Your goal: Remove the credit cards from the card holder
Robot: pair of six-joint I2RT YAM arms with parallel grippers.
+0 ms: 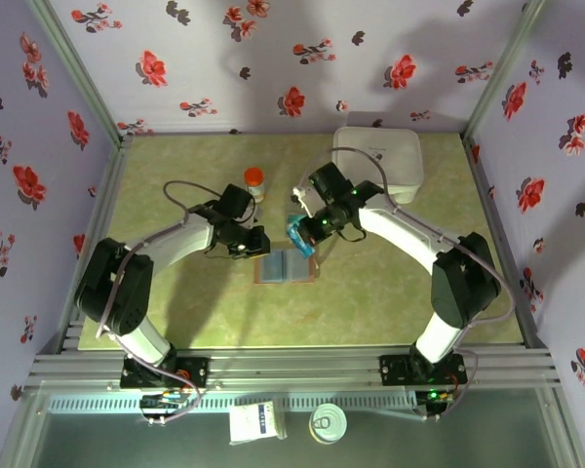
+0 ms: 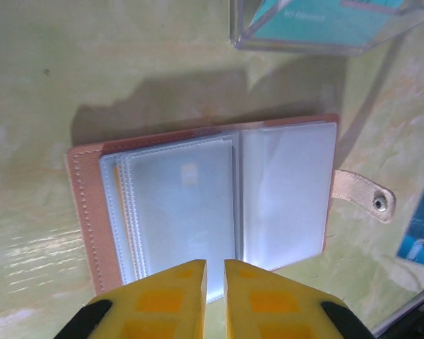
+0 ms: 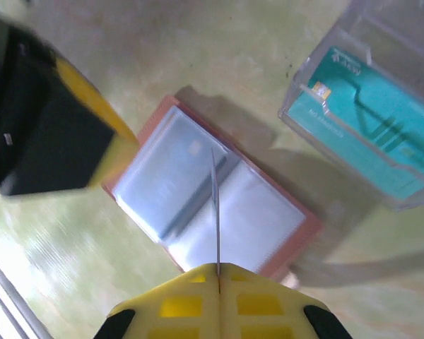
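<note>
Your right gripper [image 3: 218,270] is pinched shut on a thin credit card [image 3: 215,205], which stands upright and edge-on above the open card holder [image 3: 261,212]. Your left gripper [image 2: 215,272] hangs over the holder's left edge, its yellow fingers parted by a mere slit with nothing between them. You'll find the holder lying flat near the middle of the table [image 1: 400,292], clear sleeves up, its tab [image 2: 364,196] sticking out from one side. Just beyond its far edge stands a clear box [image 3: 392,35] holding teal cards [image 3: 371,120].
</note>
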